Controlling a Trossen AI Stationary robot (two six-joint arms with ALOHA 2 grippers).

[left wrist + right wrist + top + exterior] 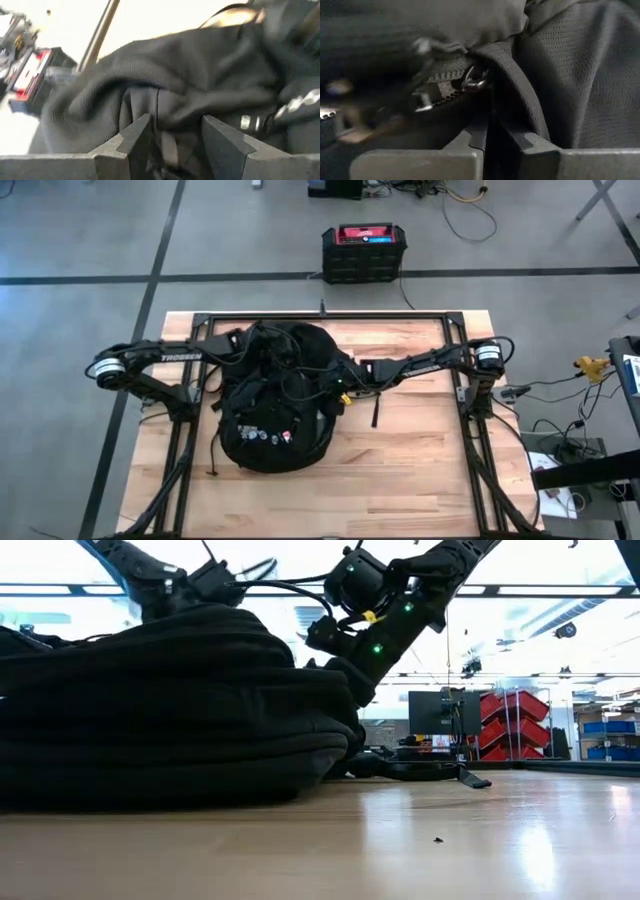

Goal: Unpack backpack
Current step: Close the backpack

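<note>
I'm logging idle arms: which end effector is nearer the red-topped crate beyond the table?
Left, narrowly. The right end effector is at the backpack's right edge; the left end effector sits over its top, left of the crate.

Bare table (420, 460) open to the right of and in front of the backpack (275, 415). Blocked at the middle by that bulky black mass, straps trailing beside it. Both arms crossing over its far end, crowding access from above.

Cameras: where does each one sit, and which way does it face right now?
High: overhead, straight down on the backpack, both arms.
Low: table height, level across the table; arms descend from above.
Left wrist: past open left gripper into fabric.
Right wrist: past right gripper, pinching fabric by a zipper.
All share the backpack.
</note>
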